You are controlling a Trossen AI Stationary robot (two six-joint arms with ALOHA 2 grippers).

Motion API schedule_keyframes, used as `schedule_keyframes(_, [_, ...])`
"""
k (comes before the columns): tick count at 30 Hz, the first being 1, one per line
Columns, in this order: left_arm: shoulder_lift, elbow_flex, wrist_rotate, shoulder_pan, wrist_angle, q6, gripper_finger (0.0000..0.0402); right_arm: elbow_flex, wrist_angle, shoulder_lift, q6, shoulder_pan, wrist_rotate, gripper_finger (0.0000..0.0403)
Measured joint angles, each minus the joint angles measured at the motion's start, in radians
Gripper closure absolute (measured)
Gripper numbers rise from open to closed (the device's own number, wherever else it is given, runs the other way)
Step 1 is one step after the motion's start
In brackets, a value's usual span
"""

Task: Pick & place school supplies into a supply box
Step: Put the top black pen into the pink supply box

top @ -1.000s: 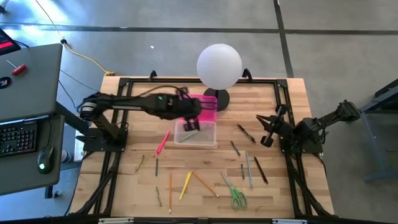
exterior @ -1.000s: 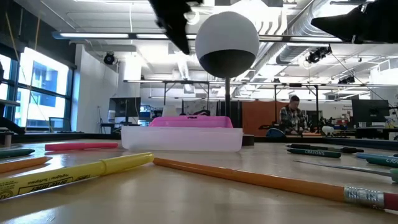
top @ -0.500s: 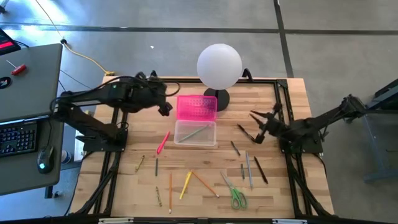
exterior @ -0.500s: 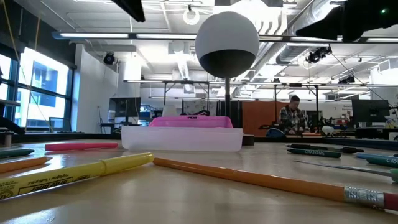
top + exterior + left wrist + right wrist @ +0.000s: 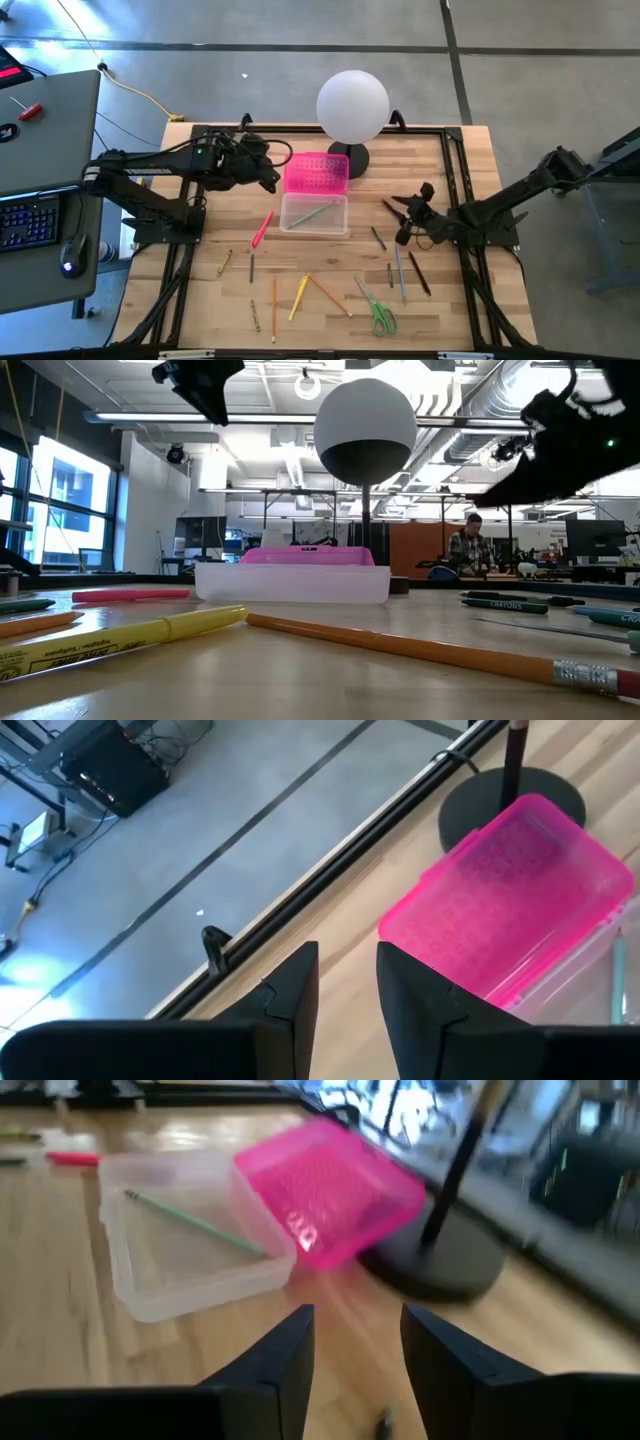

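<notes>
High view: left gripper (image 5: 272, 176), fingers parted and empty, hovers left of the pink lid (image 5: 316, 173); right gripper (image 5: 406, 218), spread and empty, reaches centre-right.

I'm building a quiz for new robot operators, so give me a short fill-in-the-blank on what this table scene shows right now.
1. Inside the clear base of the supply box lies one thin ____ pencil.
2. The box's open lid is coloured ____.
3. The white globe lamp stands at the table's far edge, right beside that ____.
4. The green-handled scissors lie on the table, nearer the ____ gripper than the left gripper.

Missing words: green; pink; lid; right
</notes>
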Motion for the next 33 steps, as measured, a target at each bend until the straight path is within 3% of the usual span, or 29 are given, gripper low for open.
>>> schedule_keyframes(3, [0.0,-0.001,-0.005,0.0,0.019,-0.005,0.0268,0.0,0.0,0.088,0.157,-0.025,-0.031,0.0275])
schedule_keyframes(12, [0.0,-0.001,-0.007,0.0,0.065,0.007,0.0268,0.0,0.001,0.34,0.307,-0.138,-0.063,0.0277])
schedule_keyframes(25, [0.0,-0.001,-0.006,0.0,0.065,0.007,0.0268,0.005,0.132,0.583,0.284,-0.229,-0.19,0.0277])
schedule_keyframes(33, [0.0,-0.001,0.007,0.0,0.065,0.007,0.0268,0.004,0.235,0.673,0.302,-0.234,-0.133,0.0285])
